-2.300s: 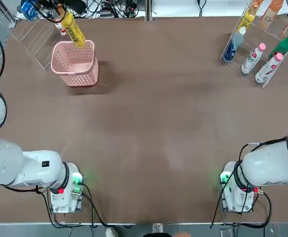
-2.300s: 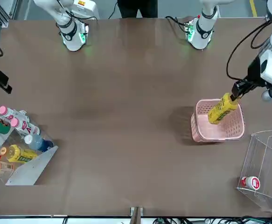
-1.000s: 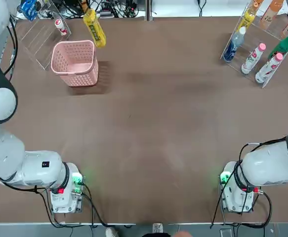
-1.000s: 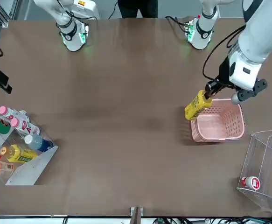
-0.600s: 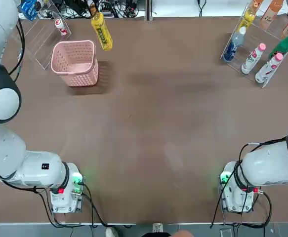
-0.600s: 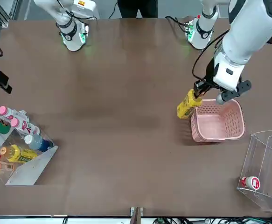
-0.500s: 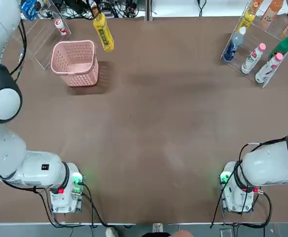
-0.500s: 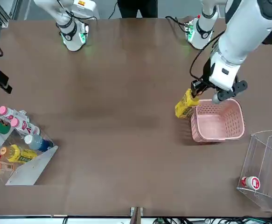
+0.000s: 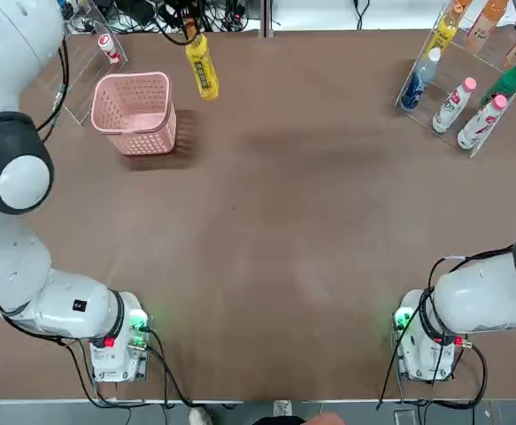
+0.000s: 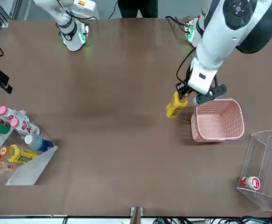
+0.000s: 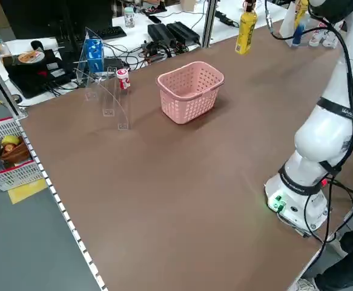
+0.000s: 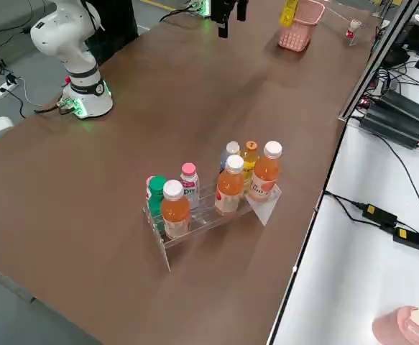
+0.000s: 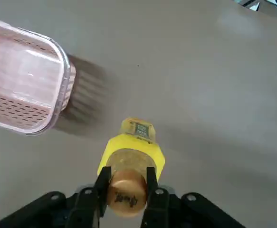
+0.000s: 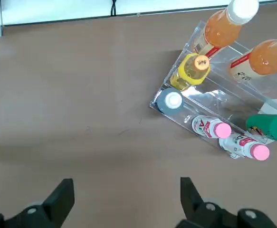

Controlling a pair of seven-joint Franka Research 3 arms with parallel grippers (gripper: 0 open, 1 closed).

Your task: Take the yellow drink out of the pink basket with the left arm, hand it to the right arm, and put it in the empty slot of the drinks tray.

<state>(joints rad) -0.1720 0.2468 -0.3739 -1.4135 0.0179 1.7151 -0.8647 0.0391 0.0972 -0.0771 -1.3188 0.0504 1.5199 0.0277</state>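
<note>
The slender bright yellow plastic bottle [image 10: 175, 105] hangs cap-up in the air, clear of the table [image 9: 275, 230], its neck pinched in the left claw [image 13: 125, 186] of the large glossy white left arm [image 10: 229, 28]. In the top view the bottle is just beside the small pale pink perforated basket [image 9: 135, 112], on the side toward the table's middle, and apart from it. The basket stands upright near the far left corner, with nothing visible in it.

Behind the basket, at the far left edge, stands a clear acrylic box [image 11: 106, 97] holding one small red-and-white bottle [image 11: 123, 79].

The clear acrylic slanted drinks tray [image 12: 209, 208] stands near the far right corner, well apart from the yellow bottle, carrying orange, green, white-capped blue, white-and-pink and one small yellow bottle. Which lane is free cannot be told.

Between basket and tray the brown table surface is open and carries nothing, all the way to the near edge where both arm bases sit.

The right claw [image 14: 124, 199] hangs with its fingers spread wide, holding nothing, above bare table near the tray.

Cables and power strips lie beyond the far table edge.
</note>
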